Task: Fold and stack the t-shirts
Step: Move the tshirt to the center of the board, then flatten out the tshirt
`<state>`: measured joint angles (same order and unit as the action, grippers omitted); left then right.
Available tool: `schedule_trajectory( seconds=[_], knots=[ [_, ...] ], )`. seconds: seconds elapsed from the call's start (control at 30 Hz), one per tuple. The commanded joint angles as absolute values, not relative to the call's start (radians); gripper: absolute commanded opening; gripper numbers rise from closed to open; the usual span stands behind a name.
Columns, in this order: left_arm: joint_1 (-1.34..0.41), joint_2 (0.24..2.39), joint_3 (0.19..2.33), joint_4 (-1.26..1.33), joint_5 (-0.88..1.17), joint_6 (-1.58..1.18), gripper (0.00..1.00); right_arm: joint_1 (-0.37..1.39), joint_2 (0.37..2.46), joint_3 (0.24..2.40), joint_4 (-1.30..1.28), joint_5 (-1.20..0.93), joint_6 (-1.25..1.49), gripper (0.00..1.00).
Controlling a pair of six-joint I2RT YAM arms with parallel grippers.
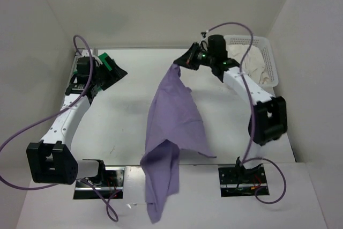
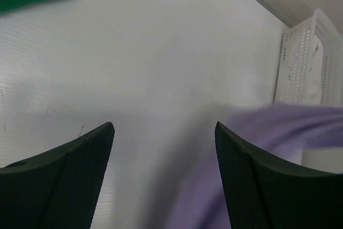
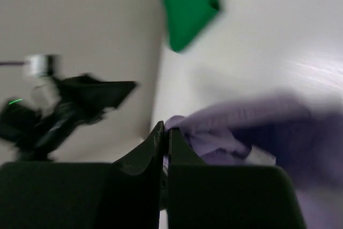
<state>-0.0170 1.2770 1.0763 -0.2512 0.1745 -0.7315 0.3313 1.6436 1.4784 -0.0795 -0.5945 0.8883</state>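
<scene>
Shirt of pale purple (image 1: 174, 116) hangs from the right gripper (image 1: 179, 67), whose jaws are pinched tight on one edge of the cloth above the far middle of the table (image 1: 123, 116). The lift looks meant to let the shirt drop open before it is laid flat for folding. Its lower end trails off the near edge. The left gripper (image 1: 119, 72) hovers at far left, jaws spread wide and holding nothing, perhaps ready to take a second corner. Beside it lies the green shirt (image 1: 106, 60), apparently folded. The cream shirt (image 1: 256, 64) sits bunched in the basket (image 1: 238, 38) at far right. The left arm hides much of the green shirt. The right wrist view is blurred, and which part of the purple shirt is gripped cannot be told.
</scene>
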Motion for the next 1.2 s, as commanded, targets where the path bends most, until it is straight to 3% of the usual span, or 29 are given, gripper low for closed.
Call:
schedule_trajectory(
  seconds=[0.0, 0.23, 0.27, 0.3, 0.33, 0.4, 0.53, 0.63, 0.77, 0.87, 0.93, 1.0, 1.07, 1.17],
  knots=[
    [-0.021, 1.322, 1.115, -0.241, 0.193, -0.684, 0.79, 0.354, 1.713, 1.505, -0.05, -0.482, 0.818, 0.0],
    [-0.136, 1.382, 1.183, -0.302, 0.152, -0.6, 0.78, 0.272, 1.873, 1.811, -0.225, -0.275, 0.833, 0.01],
    [-0.15, 1.382, 1.183, -0.32, 0.14, -0.589, 0.78, 0.272, 1.873, 1.812, -0.238, -0.261, 0.833, 0.06],
    [-0.173, 1.382, 1.183, -0.342, 0.127, -0.58, 0.78, 0.261, 1.861, 1.812, -0.248, -0.24, 0.822, 0.21],
    [-0.187, 1.382, 1.183, -0.351, 0.127, -0.58, 0.78, 0.261, 1.85, 1.778, -0.249, -0.21, 0.813, 0.3],
    [-0.233, 1.382, 1.143, -0.383, 0.127, -0.571, 0.78, 0.261, 1.807, 1.725, -0.278, -0.173, 0.792, 0.42],
    [-0.339, 1.382, 1.016, -0.419, 0.124, -0.595, 0.74, 0.261, 1.674, 1.53, -0.308, -0.134, 0.756, 0.46],
    [-0.383, 1.371, 0.937, -0.428, 0.124, -0.632, 0.73, 0.261, 1.533, 1.287, -0.308, -0.123, 0.806, 0.44],
    [-0.455, 1.399, 0.904, -0.437, 0.164, -0.666, 0.73, 0.261, 1.381, 1.03, -0.3, -0.141, 0.885, 0.04],
    [-0.494, 1.466, 0.878, -0.427, 0.199, -0.676, 0.78, 0.272, 1.301, 0.889, -0.362, -0.112, 0.914, 0.01],
    [-0.494, 1.489, 0.868, -0.417, 0.199, -0.676, 0.81, 0.272, 1.227, 0.78, -0.373, -0.063, 0.936, 0.16],
    [-0.494, 1.522, 0.868, -0.377, 0.209, -0.686, 0.81, 0.272, 1.163, 0.683, -0.373, -0.054, 0.974, 0.42],
    [-0.505, 1.552, 0.868, -0.336, 0.224, -0.686, 0.81, 0.259, 1.15, 0.637, -0.373, -0.063, 1.008, 0.48],
    [-0.517, 1.647, 0.908, -0.281, 0.224, -0.707, 0.66, 0.259, 1.129, 0.575, -0.373, -0.103, 1.049, 0.5]
  ],
)
